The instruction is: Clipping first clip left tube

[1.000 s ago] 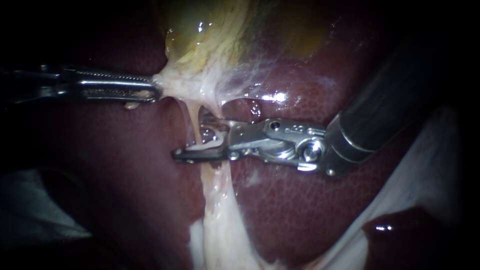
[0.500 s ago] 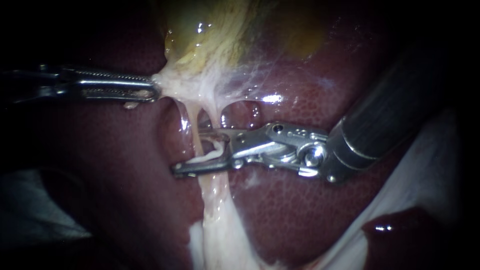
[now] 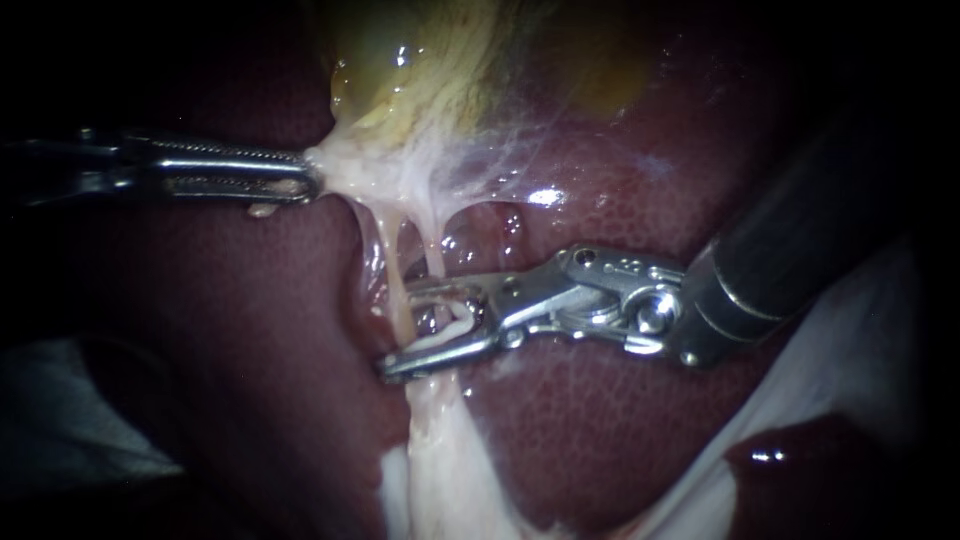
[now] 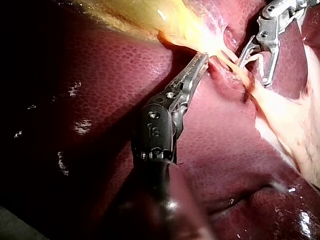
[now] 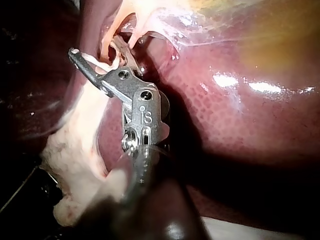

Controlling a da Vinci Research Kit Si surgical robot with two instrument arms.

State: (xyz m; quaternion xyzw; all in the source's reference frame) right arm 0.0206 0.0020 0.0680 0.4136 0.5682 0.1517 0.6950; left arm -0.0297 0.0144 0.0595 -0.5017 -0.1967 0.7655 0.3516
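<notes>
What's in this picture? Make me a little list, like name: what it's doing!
left instrument: shut on pale tissue at the bottom of the gallbladder
right instrument: open, set across the tubes
clip: white, sitting inside the right instrument
tubes: two thin pale strands, side by side, running down from the gallbladder
liver: dark red, behind everything
clip on a tube yet: none seen

The endoscope sits close, facing the liver (image 3: 600,430); each wrist camera looks forward from its own arm; all share the tubes (image 3: 392,270).
</notes>
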